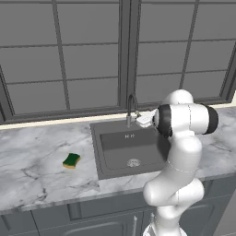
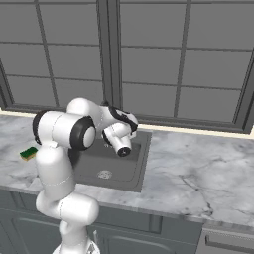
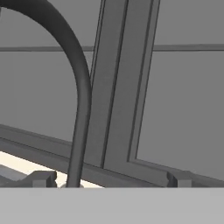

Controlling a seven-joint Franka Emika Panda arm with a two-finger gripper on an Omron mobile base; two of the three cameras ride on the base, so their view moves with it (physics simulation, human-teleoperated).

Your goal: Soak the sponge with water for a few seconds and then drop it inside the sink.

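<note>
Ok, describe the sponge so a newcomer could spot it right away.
Start at the dark grey sink set in the marble counter below the window. On the bare marble beside the basin, on the side away from the arm, lies the sponge, a small block, green on top, yellow beneath, the one bright thing there.

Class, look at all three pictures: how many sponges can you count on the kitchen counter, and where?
1. The sponge lies flat on the marble counter, left of the sink and apart from it. The arm's body blocks part of the counter right of the basin, so another could be hidden there.
</note>
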